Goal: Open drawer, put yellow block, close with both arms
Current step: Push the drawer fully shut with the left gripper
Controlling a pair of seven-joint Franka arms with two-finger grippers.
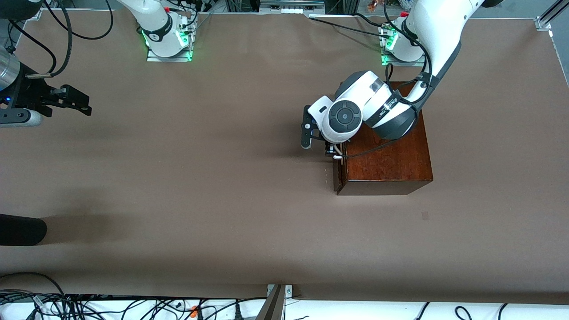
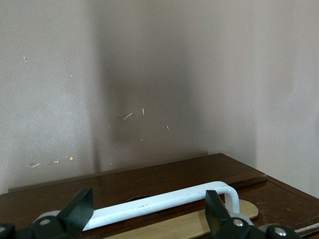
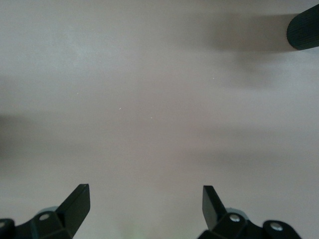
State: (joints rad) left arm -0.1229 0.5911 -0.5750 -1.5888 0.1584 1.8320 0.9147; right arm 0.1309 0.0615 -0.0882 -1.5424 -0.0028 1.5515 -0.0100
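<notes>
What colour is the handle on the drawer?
White. The handle is a plain white bar on the dark brown drawer front, clearest in the left wrist view.

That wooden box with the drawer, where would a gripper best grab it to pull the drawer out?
Probably by the white bar handle on the drawer front. It stands off the wood, so fingers fit either side. The left gripper is there from above, open astride it.

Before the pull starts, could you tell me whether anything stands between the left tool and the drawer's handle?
Nothing visible does. The left tool is open right at the white handle of the drawer, one finger at each end of the bar. The right tool waits open over bare table toward the right arm's end.
</notes>
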